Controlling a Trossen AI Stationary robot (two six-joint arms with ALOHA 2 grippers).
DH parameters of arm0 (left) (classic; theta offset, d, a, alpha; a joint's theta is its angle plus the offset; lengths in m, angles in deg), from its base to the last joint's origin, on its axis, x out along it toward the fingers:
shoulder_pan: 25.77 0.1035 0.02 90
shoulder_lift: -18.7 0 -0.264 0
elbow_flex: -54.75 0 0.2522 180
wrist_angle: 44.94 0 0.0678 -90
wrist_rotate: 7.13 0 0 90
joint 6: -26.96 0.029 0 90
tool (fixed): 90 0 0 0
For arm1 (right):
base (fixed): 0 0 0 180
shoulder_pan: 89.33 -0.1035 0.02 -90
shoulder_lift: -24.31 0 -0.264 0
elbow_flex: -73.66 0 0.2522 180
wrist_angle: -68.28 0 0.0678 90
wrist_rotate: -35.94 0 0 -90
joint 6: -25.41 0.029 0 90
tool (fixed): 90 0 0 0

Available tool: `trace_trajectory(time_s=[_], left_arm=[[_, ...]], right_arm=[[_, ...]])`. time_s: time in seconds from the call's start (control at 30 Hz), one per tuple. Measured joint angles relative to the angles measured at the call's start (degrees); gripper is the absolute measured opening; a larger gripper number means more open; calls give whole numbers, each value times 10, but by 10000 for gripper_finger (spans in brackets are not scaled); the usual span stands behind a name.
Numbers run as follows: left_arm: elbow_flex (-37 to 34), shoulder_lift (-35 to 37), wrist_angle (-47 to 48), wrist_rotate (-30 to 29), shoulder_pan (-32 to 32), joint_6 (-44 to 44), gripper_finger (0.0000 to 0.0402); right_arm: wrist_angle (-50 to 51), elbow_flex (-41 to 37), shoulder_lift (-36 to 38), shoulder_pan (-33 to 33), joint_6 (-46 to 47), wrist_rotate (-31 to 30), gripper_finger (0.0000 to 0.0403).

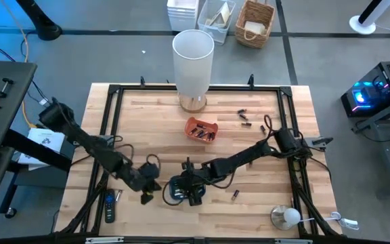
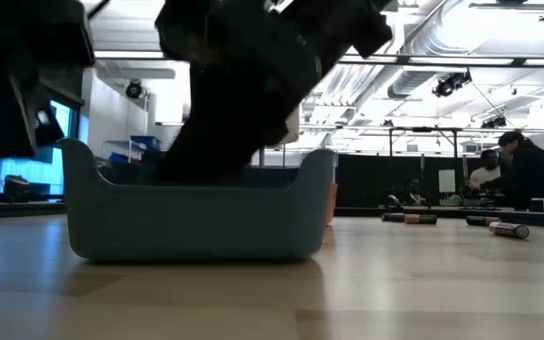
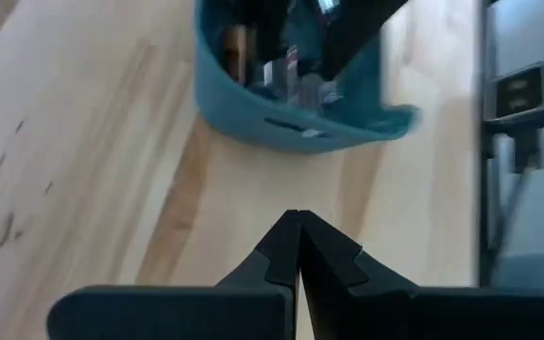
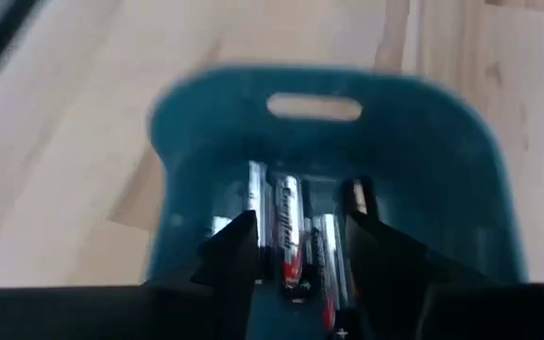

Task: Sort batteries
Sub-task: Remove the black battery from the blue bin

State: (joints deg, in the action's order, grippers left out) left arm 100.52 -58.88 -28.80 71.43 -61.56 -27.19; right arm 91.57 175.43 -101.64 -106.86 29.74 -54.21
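A blue tray stands near the table's front middle, and several silvery batteries lie on its floor. My right gripper reaches down into the tray with its fingers open, one on either side of those batteries; I cannot tell whether they touch any. My left gripper is shut with nothing in it. It slants down well above the wood, a little to the left of the tray. More batteries lie loose at the far right, and one lies right of the tray.
An orange tray with dark batteries sits at the table's middle. A tall white cylinder stands at the far edge. A black remote lies front left and a round lamp front right. Bare wood stretches along the left side.
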Motion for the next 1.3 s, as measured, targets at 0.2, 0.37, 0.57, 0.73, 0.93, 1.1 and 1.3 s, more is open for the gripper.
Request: trace_trajectory(time_s=[0.2,0.37,0.57,0.73,0.93,1.1,1.3], left_arm=[[15,-111,-108,-1,20,3,0],[18,-164,-163,7,45,1,0],[16,-174,-163,6,58,10,0],[17,-170,-173,-2,69,37,0],[19,-177,-230,-17,73,62,0],[18,-183,-228,-18,73,93,0],[19,-195,-238,-60,79,93,0]], right_arm=[[-8,1,-3,7,15,-21,154],[34,27,-2,8,9,-38,154],[116,74,0,9,-15,-83,154],[124,72,0,11,-32,-57,153],[153,71,0,-2,-55,-70,153],[219,71,0,-1,-57,-79,153],[222,71,-3,4,-43,-92,152]])
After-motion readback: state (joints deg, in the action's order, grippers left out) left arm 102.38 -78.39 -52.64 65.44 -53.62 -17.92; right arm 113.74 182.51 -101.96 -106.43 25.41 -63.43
